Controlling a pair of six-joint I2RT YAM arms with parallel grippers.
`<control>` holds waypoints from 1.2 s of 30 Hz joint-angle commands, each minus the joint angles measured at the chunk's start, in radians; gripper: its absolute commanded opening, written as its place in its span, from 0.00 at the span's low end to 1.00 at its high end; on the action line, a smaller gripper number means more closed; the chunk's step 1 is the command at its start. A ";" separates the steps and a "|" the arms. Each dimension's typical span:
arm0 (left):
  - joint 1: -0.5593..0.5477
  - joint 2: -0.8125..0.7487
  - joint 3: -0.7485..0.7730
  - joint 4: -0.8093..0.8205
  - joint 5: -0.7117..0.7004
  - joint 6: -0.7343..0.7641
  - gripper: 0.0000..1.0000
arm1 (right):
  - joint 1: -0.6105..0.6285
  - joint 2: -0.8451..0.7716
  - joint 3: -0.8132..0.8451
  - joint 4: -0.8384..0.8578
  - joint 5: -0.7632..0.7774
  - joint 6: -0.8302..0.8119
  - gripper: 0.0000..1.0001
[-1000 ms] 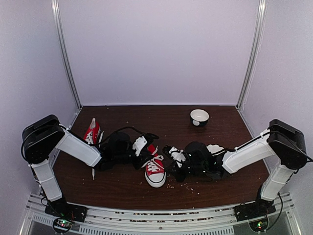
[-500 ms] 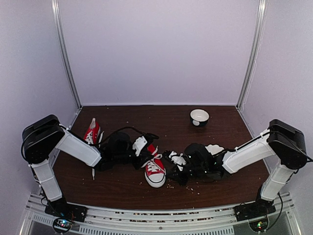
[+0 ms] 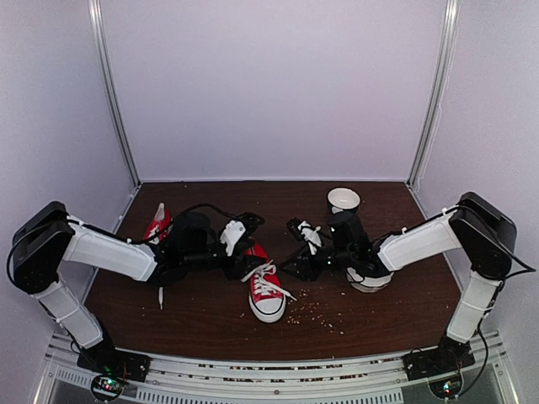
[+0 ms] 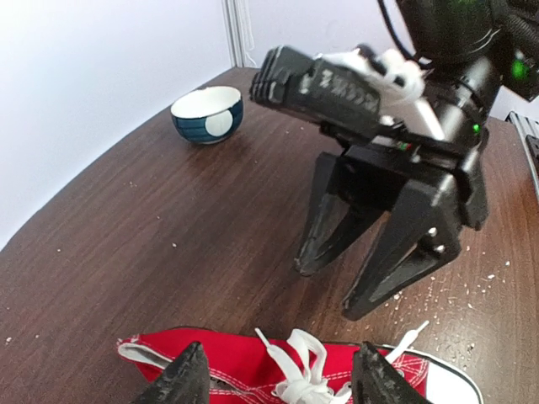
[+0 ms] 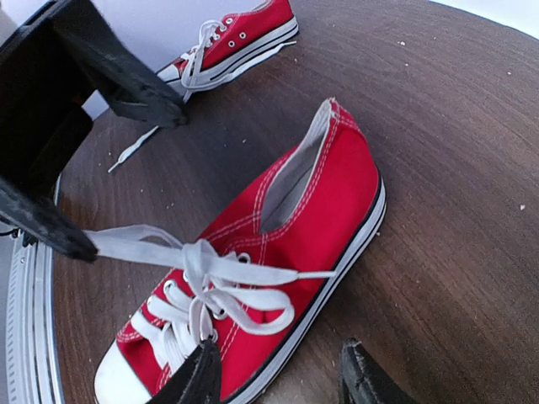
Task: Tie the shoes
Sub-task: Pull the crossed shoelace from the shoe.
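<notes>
One of the shoes point(image 3: 267, 292), red with a white toe cap, lies in the middle of the table with its toe toward the near edge. Its white laces point(image 5: 202, 278) form a knot with loose loops spread over the tongue. My left gripper point(image 3: 242, 255) hovers open just left of the shoe point(image 4: 244, 364), its fingertips point(image 4: 187, 380) on either side of the knot and nothing clamped. My right gripper point(image 3: 296, 255) hangs open just right of it, facing the left gripper point(image 5: 101, 76). One lace strand reaches a finger of the left gripper. The second shoe point(image 3: 157, 225) lies at the back left.
A small white and blue bowl point(image 3: 343, 201) stands at the back right, behind my right arm. Pale crumbs point(image 3: 318, 315) are scattered on the dark wooden table point(image 3: 202, 324) to the right of the middle shoe's toe. White walls close in the table on three sides.
Both grippers have gone from shut to open and let the laces drop onto the shoe. The right gripper has lifted and drawn back from the shoe, and the left has backed off slightly.
</notes>
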 commanded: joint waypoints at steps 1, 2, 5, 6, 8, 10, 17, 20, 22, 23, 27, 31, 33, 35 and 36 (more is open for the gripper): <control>0.008 -0.093 -0.061 -0.056 -0.023 0.029 0.59 | -0.022 0.064 0.058 0.095 -0.066 0.059 0.48; 0.008 -0.103 -0.082 -0.063 -0.046 0.029 0.60 | -0.021 0.074 0.071 0.098 -0.063 0.067 0.51; 0.009 -0.118 -0.132 -0.076 -0.090 0.037 0.63 | -0.013 0.116 0.111 0.080 -0.075 0.060 0.56; 0.009 -0.114 -0.138 -0.081 -0.102 0.042 0.65 | -0.014 0.128 0.119 0.077 -0.083 0.054 0.56; 0.008 -0.101 -0.134 -0.092 -0.115 0.044 0.67 | -0.015 0.142 0.125 0.075 -0.094 0.051 0.56; 0.009 -0.091 -0.129 -0.080 -0.104 0.041 0.68 | -0.015 0.146 0.126 0.073 -0.110 0.050 0.54; 0.008 -0.071 -0.114 0.005 -0.038 0.026 0.67 | -0.007 0.182 0.138 0.092 -0.114 0.093 0.45; 0.009 -0.053 -0.109 0.038 -0.044 0.009 0.65 | -0.006 0.202 0.145 0.135 -0.116 0.136 0.45; 0.010 -0.040 -0.113 0.099 -0.041 -0.013 0.65 | -0.007 0.212 0.148 0.140 -0.086 0.155 0.44; 0.010 -0.029 -0.106 0.120 -0.031 -0.018 0.65 | -0.006 0.213 0.145 0.146 -0.077 0.158 0.44; 0.010 0.020 -0.068 0.180 -0.022 -0.039 0.66 | -0.007 0.176 0.111 0.187 -0.068 0.152 0.43; 0.010 0.019 -0.067 0.229 -0.007 -0.039 0.66 | -0.007 0.115 0.071 0.162 -0.047 0.097 0.43; 0.010 0.018 -0.055 0.204 -0.001 -0.026 0.66 | -0.011 0.108 0.086 0.122 -0.042 0.089 0.43; 0.010 0.019 -0.055 0.192 -0.011 -0.021 0.64 | -0.021 0.119 0.120 0.101 -0.048 0.113 0.42; 0.011 0.017 -0.060 0.192 -0.016 -0.019 0.62 | -0.025 0.129 0.139 0.103 -0.062 0.131 0.42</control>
